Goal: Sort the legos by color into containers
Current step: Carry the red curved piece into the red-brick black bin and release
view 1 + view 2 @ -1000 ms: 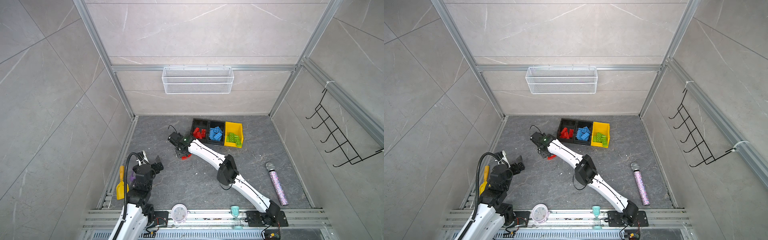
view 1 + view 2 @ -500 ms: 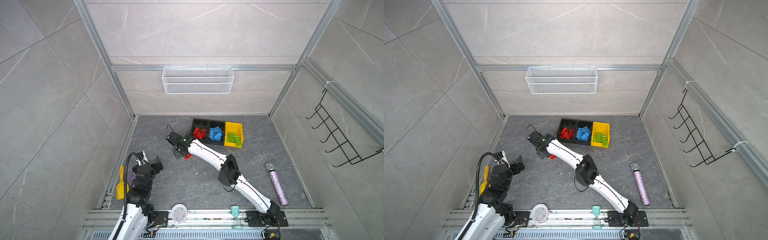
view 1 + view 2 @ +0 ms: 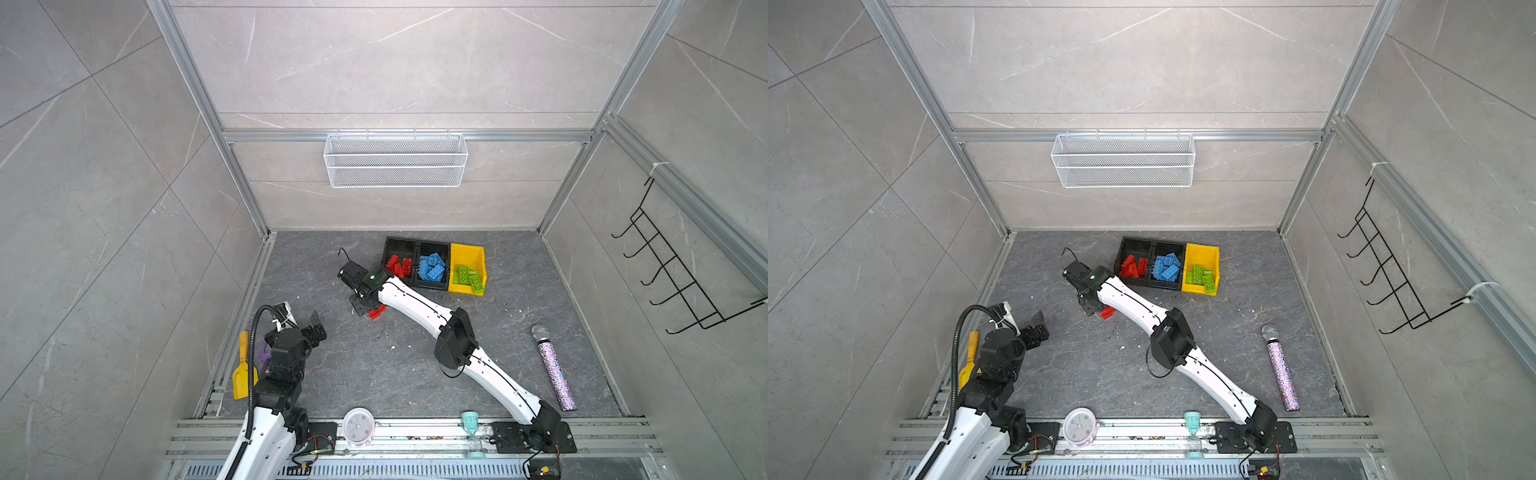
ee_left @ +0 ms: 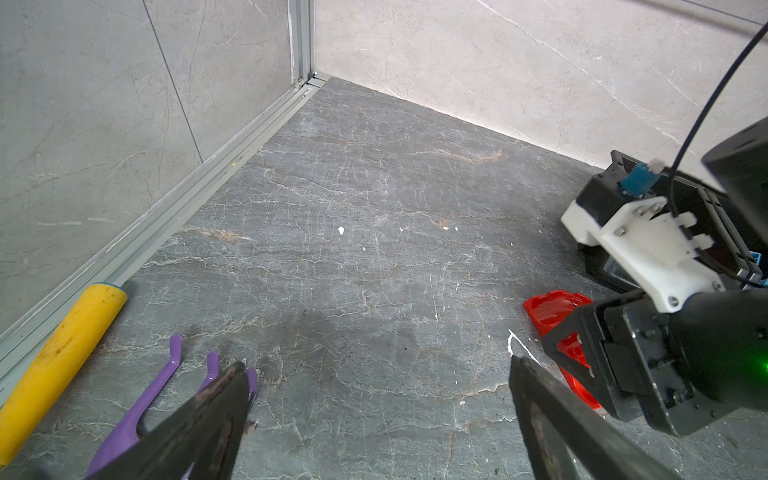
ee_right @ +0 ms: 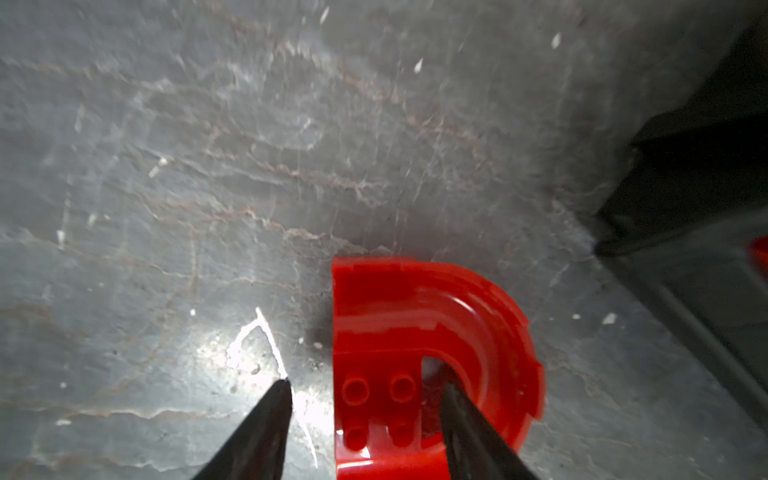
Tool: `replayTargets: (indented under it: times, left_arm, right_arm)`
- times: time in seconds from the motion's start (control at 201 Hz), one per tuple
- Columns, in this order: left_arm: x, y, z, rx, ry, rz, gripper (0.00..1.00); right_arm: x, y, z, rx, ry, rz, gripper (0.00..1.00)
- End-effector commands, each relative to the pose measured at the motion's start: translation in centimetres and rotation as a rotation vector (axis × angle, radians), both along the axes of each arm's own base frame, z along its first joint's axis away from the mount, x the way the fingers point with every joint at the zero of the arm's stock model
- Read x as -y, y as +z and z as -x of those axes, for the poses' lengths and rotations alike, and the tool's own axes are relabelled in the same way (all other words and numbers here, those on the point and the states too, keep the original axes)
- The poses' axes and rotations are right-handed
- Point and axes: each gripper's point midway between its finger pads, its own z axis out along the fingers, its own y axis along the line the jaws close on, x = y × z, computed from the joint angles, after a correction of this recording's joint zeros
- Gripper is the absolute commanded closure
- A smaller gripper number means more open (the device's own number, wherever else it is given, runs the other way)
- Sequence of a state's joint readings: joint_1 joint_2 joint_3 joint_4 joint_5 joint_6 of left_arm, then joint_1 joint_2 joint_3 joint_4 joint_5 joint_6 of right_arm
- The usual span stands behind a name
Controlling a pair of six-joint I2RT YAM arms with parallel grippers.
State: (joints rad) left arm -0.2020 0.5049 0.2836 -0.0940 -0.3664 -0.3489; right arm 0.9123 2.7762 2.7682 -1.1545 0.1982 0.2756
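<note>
Right wrist | right tool (image 5: 366, 379) pt-open | astride red arch lego (image 5: 478, 316)

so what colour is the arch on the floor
Red arch, clearest in the right wrist view.

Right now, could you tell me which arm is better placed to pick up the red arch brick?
The right. The right fingers straddle the studded leg of the red arch brick, near the black bin holding red bricks; the left fingers hang open farther away.
</note>
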Motion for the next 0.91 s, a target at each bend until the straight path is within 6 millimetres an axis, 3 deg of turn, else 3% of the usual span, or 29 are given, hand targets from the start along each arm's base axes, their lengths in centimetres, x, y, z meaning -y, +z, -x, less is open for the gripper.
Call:
replayTargets:
  times: [0.0, 0.164, 0.284, 0.388, 0.483, 0.592, 0.657, 0.682, 0.771, 0.906]
  left_arm:
    - [-0.6, 0.3, 0.1, 0.014, 0.035, 0.007, 0.0]
    - [-0.6, 0.3, 0.2, 0.012, 0.036, 0.008, 0.0]
    - [-0.8, 0.2, 0.3, 0.01, 0.05, 0.009, 0.0]
    - [-1.0, 0.3, 0.4, 0.016, 0.058, 0.011, 0.0]
    - [-0.6, 0.5, 0.4, 0.03, 0.03, 0.01, 0.0]
    - [0.3, 0.8, 0.3, 0.035, -0.035, -0.009, 0.0]
    - [0.0, 1.0, 0.5, 0.024, -0.017, -0.011, 0.0]
    - [-0.1, 1.1, 0.5, 0.022, -0.014, -0.015, 0.0]
    - [-0.5, 1.0, 0.5, 0.017, 0.006, -0.034, 0.0]
    - [-0.9, 0.9, 0.7, 0.014, 0.029, -0.039, 0.01]
  right_arm:
    - [0.2, -1.7, 1.0, -0.045, 0.022, 0.03, 0.43]
    - [0.5, -2.2, 0.8, -0.053, 0.035, 0.036, 0.52]
    - [0.4, -0.9, 0.2, -0.049, 0.045, 0.004, 0.63]
    - [-0.5, 2.2, -0.4, 0.0, 0.076, -0.062, 0.71]
    - [-1.4, 6.1, -1.1, 0.047, 0.113, -0.15, 0.74]
    - [-0.9, 10.3, -2.7, 0.068, 0.127, -0.263, 0.76]
    - [-0.2, 11.2, -4.0, 0.07, 0.125, -0.306, 0.76]
    - [0.2, 13.1, -4.4, 0.084, 0.135, -0.347, 0.76]
    - [1.6, 14.6, -6.3, 0.079, 0.132, -0.423, 0.76]
    - [4.3, 15.2, -9.1, 0.111, 0.101, -0.429, 0.76]
